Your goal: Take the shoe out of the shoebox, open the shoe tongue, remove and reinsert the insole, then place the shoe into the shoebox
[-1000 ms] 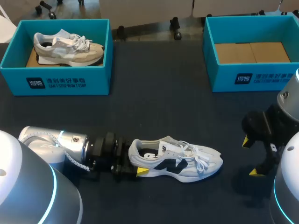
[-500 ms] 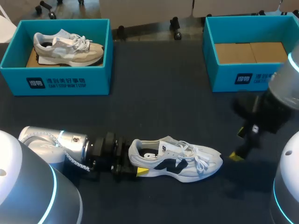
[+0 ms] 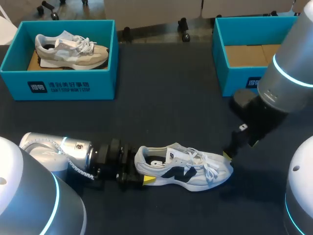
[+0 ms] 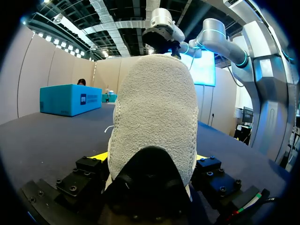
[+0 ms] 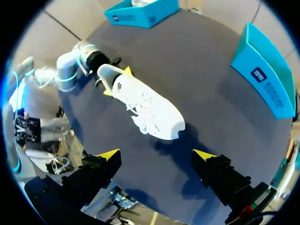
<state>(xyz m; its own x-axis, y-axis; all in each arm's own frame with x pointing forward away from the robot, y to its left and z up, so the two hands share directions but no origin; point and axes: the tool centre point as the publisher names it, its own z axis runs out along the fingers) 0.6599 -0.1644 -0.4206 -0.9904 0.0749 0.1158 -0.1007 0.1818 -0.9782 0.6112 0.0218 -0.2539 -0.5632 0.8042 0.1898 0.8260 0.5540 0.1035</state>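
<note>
A white shoe (image 3: 183, 169) with a black logo lies on its sole on the dark table, toe to the right. My left gripper (image 3: 143, 171) is shut on its heel, one yellow tip on each side. In the left wrist view the heel (image 4: 154, 117) fills the space between the left gripper's (image 4: 150, 157) fingers. My right gripper (image 3: 232, 149) hangs open and empty just above the toe. In the right wrist view the shoe (image 5: 145, 105) lies ahead of the right gripper (image 5: 157, 153), apart from it.
A blue shoebox (image 3: 58, 88) at the back left holds a beige shoe (image 3: 71, 49). A second blue shoebox (image 3: 234, 81) at the back right shows only its cardboard floor; my right arm crosses in front of it.
My right arm has swung from the table's right front up and leftward, so its gripper now hangs over the shoe's toe. The left arm and the shoe have not moved.
</note>
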